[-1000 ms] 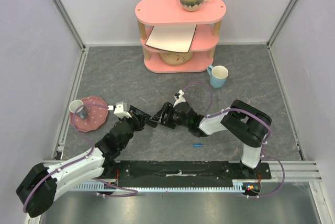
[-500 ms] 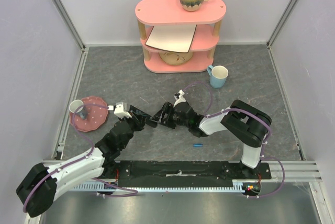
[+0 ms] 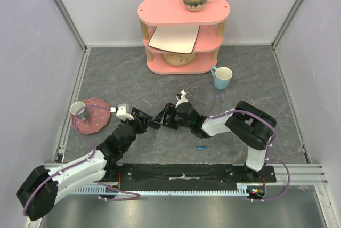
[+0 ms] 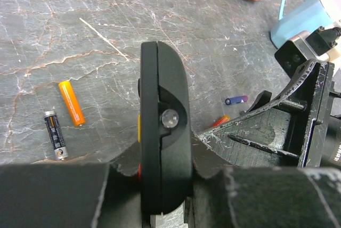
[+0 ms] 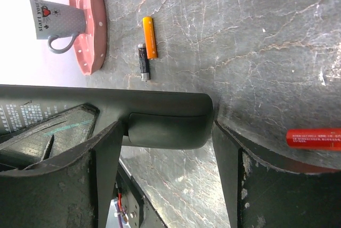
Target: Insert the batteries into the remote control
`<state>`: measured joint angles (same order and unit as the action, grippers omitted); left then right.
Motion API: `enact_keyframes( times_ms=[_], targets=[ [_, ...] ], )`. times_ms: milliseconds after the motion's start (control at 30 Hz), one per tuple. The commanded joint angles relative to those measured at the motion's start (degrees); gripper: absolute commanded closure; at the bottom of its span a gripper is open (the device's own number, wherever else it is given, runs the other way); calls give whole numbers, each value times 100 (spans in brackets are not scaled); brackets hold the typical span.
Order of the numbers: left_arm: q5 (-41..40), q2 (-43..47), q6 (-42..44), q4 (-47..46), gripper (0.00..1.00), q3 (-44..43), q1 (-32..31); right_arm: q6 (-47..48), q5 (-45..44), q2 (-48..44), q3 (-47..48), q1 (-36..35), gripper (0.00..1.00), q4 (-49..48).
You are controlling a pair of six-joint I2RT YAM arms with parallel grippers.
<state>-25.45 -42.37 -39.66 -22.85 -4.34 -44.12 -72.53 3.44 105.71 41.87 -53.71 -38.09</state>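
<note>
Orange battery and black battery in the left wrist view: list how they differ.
The orange battery is plain orange; the black battery carries print and silver end caps. The orange battery lies farther from the camera, the black battery nearer. Both lie flat on the table, roughly parallel, ungripped.

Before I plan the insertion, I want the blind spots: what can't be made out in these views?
The remote control: edge-on to the left wrist camera in the left gripper, so its button face is hidden.
The right gripper: the right wrist view does not settle whether it clamps the remote's end.
The red cylinder: cut off by the right wrist frame edge; label too small.
</note>
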Motion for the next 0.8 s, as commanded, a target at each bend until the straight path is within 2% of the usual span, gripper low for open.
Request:
enact_keyframes(
  times_ms=[0,133,500,767],
  targets=[
    [5,-43,266,-70,98,30,-79,265,-116,-24,357,10,25,547],
    [14,-113,318,-149,98,12,-88,450,-142,-7,524,1,27,1205],
    [32,-175,398,-220,98,-14,-115,652,-10,310,911,-16,33,2041],
    [23,-202,406,-220,98,-58,-123,820,-1,459,1069,-25,42,2534]
  ],
)
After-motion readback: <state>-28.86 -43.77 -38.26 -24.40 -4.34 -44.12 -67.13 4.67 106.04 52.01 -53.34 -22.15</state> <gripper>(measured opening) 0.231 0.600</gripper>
